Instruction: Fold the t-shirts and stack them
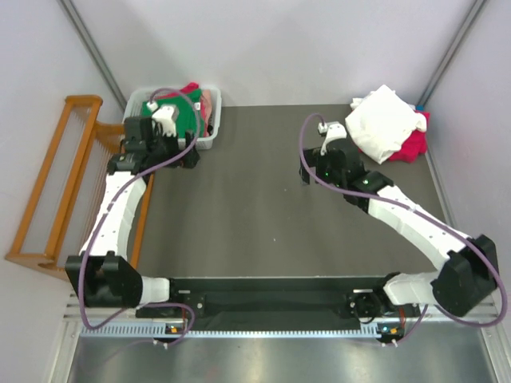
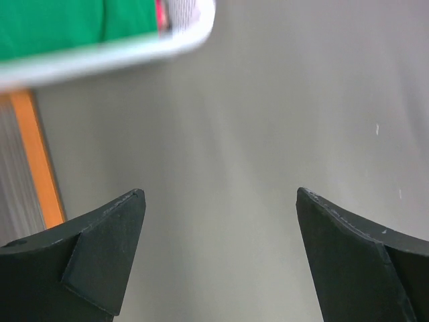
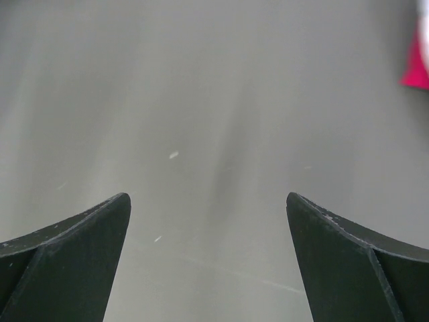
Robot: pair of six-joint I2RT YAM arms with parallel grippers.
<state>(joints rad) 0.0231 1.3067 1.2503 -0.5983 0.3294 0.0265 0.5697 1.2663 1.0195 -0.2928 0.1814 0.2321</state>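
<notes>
T-shirts (image 1: pixel 382 121) along far edge of table (image 1: pixel 239 223)

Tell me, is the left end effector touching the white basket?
Apart. The left wrist view shows the open left end effector hovering high, with a stretch of bare table between it and the basket rim.
</notes>
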